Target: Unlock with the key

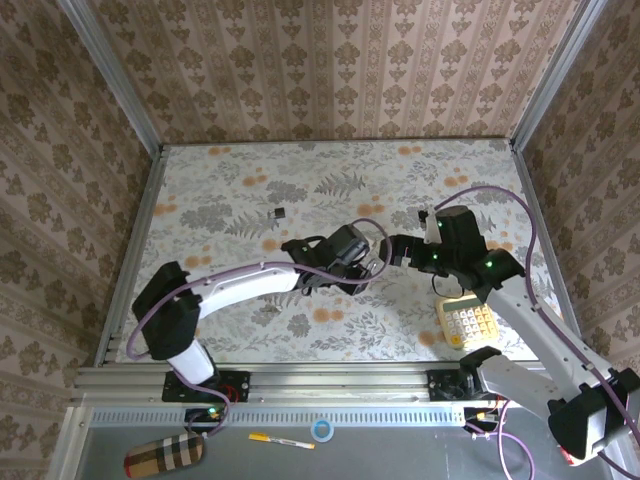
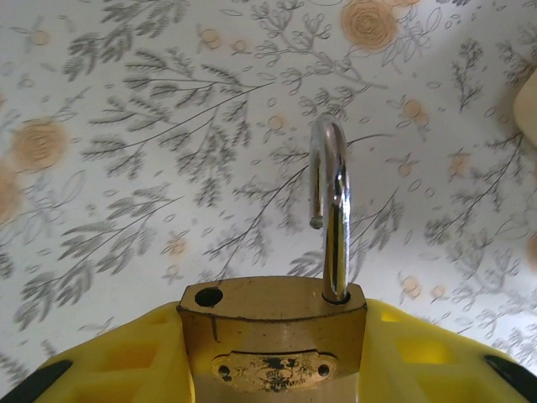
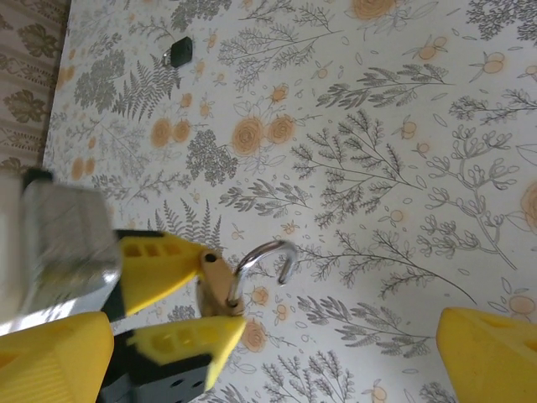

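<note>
**Padlock Clamped, Key Loose**

Left gripper (image 2: 273, 369) clamps the smooth brass padlock (image 2: 273, 323); its curved chrome shackle (image 2: 332, 210) stands open. Right gripper (image 3: 275, 329) is spread wide. The small black squarish key (image 1: 280, 212) lies on the floral tabletop (image 1: 220, 180), at 10 o'clock from the left gripper, well apart.

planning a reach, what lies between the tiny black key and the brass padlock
Bare floral tabletop runs between the tiny black key and the brass padlock, as the right wrist view shows.

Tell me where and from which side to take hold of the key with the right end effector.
Grip the key by its black squarish head, coming straight down from above: it lies low on the table, well clear of the held padlock. Its blade is too small to make out here.
</note>
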`<state>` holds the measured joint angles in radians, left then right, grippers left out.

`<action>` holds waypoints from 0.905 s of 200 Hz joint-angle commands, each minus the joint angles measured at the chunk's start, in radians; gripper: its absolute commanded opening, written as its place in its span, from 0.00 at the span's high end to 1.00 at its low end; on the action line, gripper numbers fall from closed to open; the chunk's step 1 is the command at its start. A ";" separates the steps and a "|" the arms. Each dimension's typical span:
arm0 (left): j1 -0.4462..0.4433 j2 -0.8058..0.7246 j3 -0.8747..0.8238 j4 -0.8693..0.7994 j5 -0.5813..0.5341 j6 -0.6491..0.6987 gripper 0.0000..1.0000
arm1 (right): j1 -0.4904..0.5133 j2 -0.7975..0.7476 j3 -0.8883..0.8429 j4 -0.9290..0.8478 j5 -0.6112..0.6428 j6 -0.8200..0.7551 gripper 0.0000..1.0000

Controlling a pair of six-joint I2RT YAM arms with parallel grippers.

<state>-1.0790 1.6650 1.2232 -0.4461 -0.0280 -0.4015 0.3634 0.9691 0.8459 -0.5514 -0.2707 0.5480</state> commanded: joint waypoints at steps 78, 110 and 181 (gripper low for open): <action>0.036 0.202 0.216 -0.141 0.111 -0.186 1.00 | -0.010 -0.263 0.064 -0.236 0.189 -0.080 0.00; 0.050 0.241 0.235 -0.117 0.154 -0.210 1.00 | -0.011 -0.292 0.068 -0.260 0.196 -0.083 0.00; 0.093 0.315 0.260 -0.112 0.211 -0.266 1.00 | -0.010 -0.316 0.043 -0.269 0.191 -0.088 0.00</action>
<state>-1.0054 1.9594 1.4471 -0.5613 0.1482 -0.6312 0.3576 0.6670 0.8875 -0.7937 -0.1032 0.4797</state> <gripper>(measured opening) 0.426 0.999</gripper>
